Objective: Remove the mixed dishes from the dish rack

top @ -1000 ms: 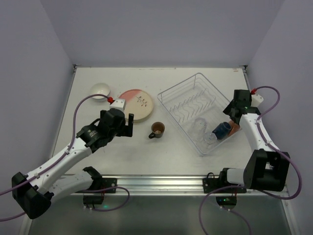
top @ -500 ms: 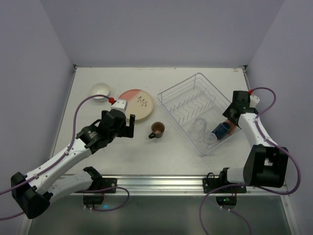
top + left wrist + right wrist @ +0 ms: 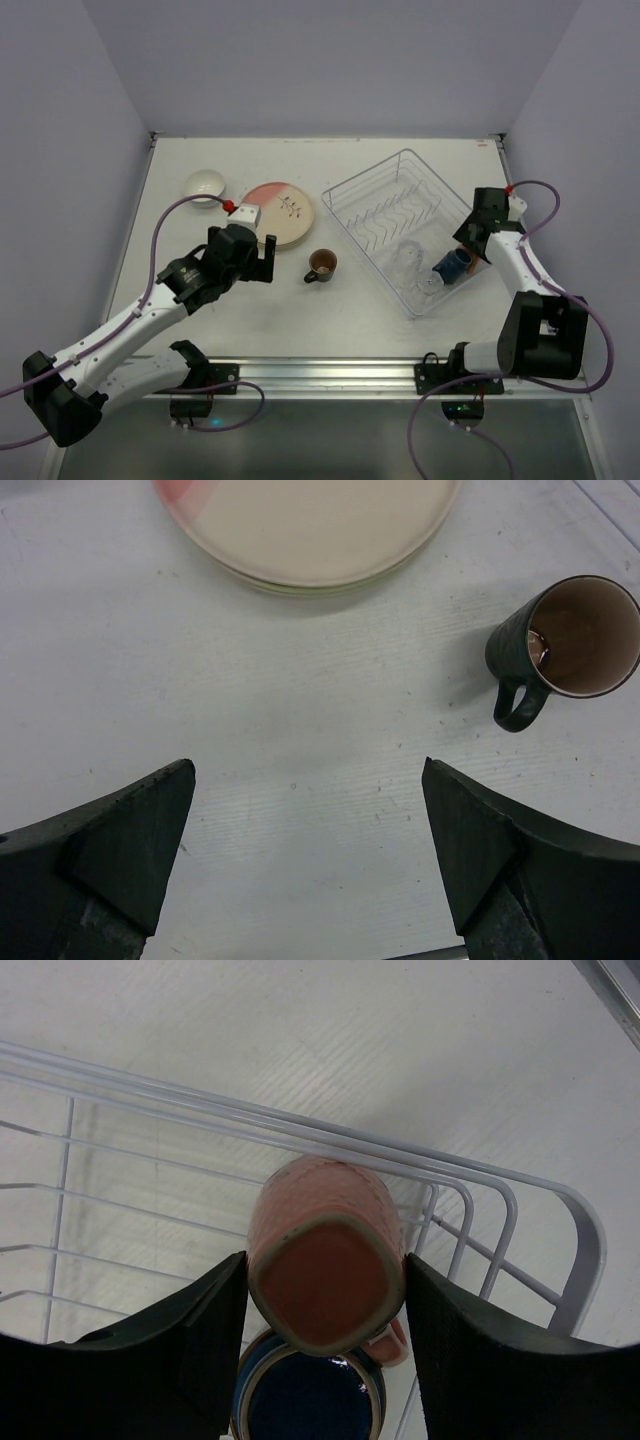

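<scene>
Over the last second my right gripper [image 3: 325, 1290] has closed in from wide apart. Its two pads now press opposite sides of the salmon cup [image 3: 325, 1260]. The left arm has barely shifted.

The rack [image 3: 345, 225], a thin wire basket, sits right of centre on the table. Left of it is a stack of plates [image 3: 278, 214], with a white bowl [image 3: 205, 184] beyond them. Two glasses [image 3: 408, 258] lie in the near end of the rack. A brown cup [image 3: 321, 265] stands on the table between the plates and the rack. A blue cup [image 3: 452, 266] lies in the rack's near right corner, and the salmon cup leans against it, base towards my wrist camera, just inside the rim.

My left gripper [image 3: 308, 780] hangs spread wide over bare table near the brown cup, holding nothing.

I judge the salmon cup to be light, rigid, glazed and breakable. Its sides may be slippery, so the hold across the body near the base seems right. I would keep the pinch firm and lift it clear of the wire rim and the blue cup.
</scene>
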`<move>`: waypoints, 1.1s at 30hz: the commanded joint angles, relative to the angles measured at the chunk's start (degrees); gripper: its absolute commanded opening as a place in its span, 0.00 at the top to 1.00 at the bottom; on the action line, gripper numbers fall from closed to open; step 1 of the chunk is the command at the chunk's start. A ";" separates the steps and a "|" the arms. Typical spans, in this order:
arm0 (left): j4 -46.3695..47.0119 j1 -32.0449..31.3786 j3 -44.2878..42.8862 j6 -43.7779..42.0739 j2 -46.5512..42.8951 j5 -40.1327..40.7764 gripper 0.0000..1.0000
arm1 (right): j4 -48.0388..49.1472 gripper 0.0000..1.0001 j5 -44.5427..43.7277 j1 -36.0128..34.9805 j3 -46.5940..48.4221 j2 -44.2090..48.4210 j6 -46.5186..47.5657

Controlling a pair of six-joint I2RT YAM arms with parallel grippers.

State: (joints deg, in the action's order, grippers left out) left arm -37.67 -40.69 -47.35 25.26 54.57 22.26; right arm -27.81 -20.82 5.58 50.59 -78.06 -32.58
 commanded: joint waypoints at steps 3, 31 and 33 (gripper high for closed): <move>1.99 -0.53 -0.02 -1.00 -0.60 0.41 0.00 | 2.32 0.61 0.69 0.13 0.30 -0.42 0.67; 2.51 -0.45 0.16 -0.82 -7.54 1.47 0.00 | 3.82 1.00 -0.80 0.04 0.30 7.74 3.92; 2.78 -0.45 0.33 -0.91 -8.77 1.38 0.00 | 3.73 1.00 -1.07 -0.05 0.21 8.45 3.93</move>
State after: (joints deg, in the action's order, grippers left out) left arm -37.34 -40.69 -47.24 25.28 47.70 22.57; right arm -27.22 -19.99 5.58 50.41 -72.49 -29.47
